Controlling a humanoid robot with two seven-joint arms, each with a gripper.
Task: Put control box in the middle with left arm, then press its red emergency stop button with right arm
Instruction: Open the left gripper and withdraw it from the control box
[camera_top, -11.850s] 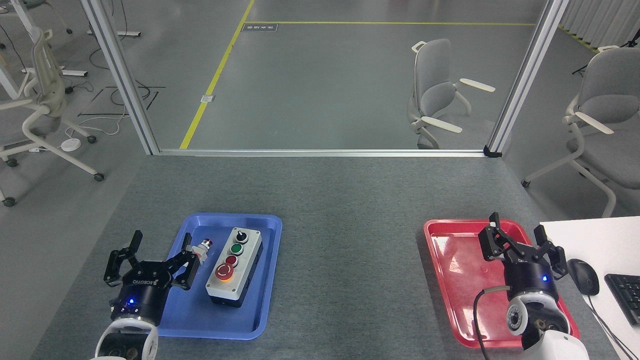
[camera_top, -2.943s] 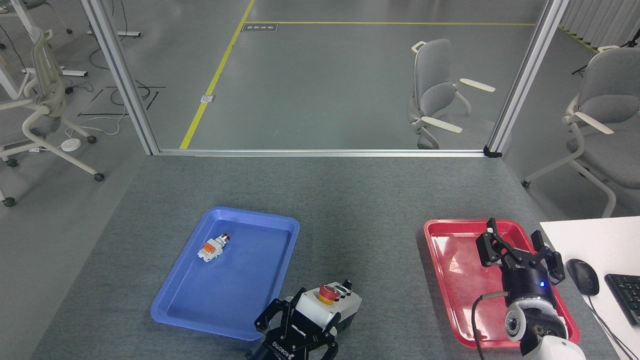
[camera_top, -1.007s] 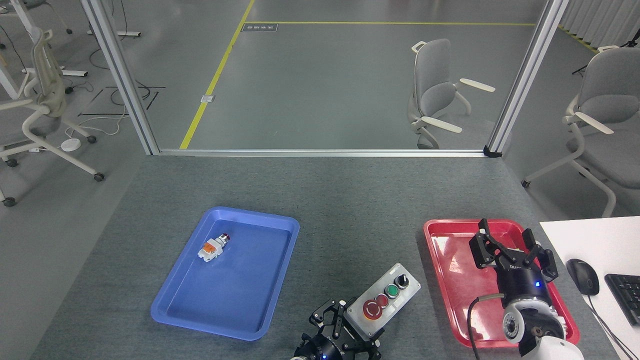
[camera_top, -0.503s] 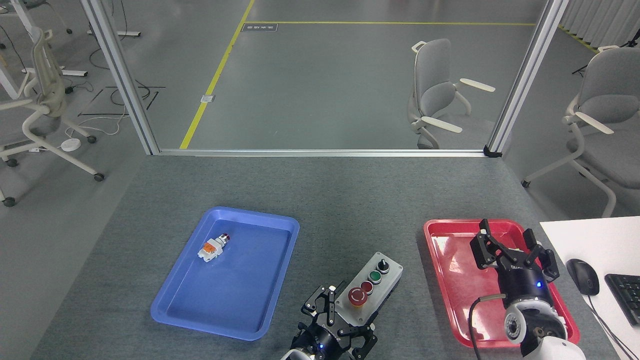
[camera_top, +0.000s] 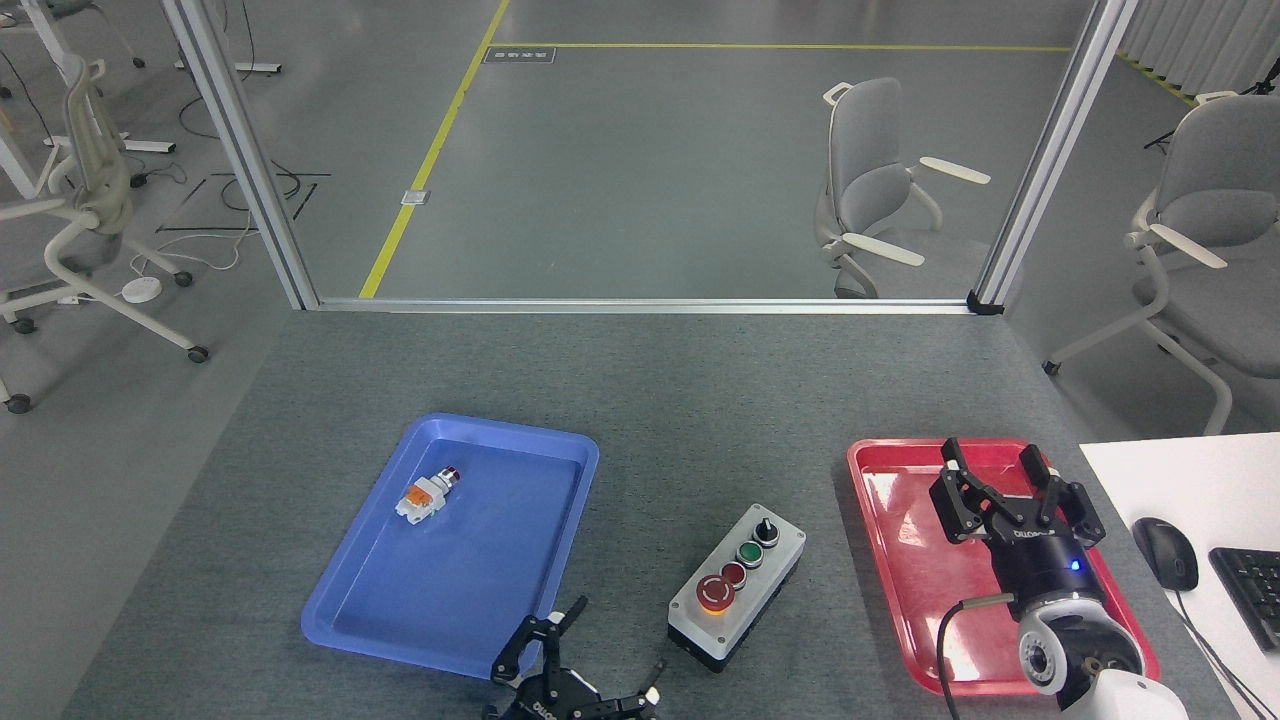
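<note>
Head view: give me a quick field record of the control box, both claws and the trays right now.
control box: on the grey table, between the two trays, upright, buttons facing up
red emergency stop button: at the box's near end, nothing touching it
left claw: open, at the bottom edge, apart from the box
right claw: open, above the red tray, holding nothing
blue tray: holds one small switch part
step status: box placed, button not yet pressed
</note>
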